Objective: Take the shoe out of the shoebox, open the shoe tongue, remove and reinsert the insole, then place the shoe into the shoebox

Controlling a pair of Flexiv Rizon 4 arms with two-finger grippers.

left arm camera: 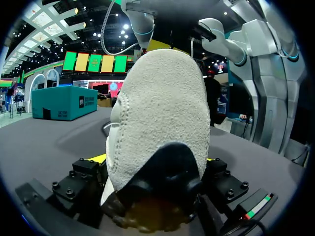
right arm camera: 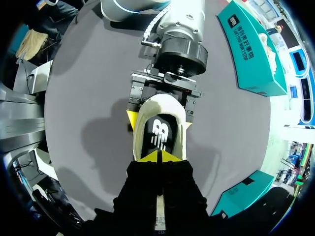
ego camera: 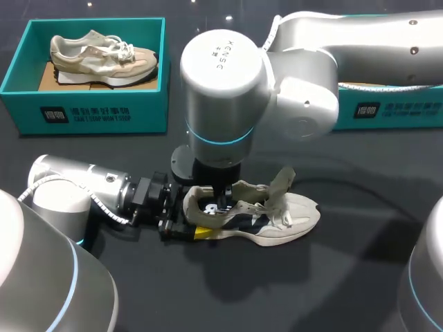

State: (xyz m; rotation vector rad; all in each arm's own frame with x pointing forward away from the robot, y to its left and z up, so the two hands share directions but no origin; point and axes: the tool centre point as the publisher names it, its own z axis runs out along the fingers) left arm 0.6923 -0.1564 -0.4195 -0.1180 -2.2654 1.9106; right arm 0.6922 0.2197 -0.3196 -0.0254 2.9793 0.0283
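The shoe lay on its sole on the dark table, out of both boxes, heel toward the left arm and toe toward the right side. It was off-white suede and mesh with a dark panel on its side. Its tongue was pulled up and forward, and the laces hung loose. Inside, a black insole with a white logo showed through the opening.

The left end effector was clenched on the shoe's heel from two sides. In the left wrist view the heel filled the space between its fingers. The right end effector reached down toward the shoe's opening, its yellow tips pressed together over the insole. Whether they pinched any of it could not be told.

Bare table surface lay between the shoe and the boxes, and also past the toe and on the near side.

There were two shoes and two teal shoeboxes. The far-left shoebox held the second shoe. The far-right shoebox was partly hidden behind the right arm.
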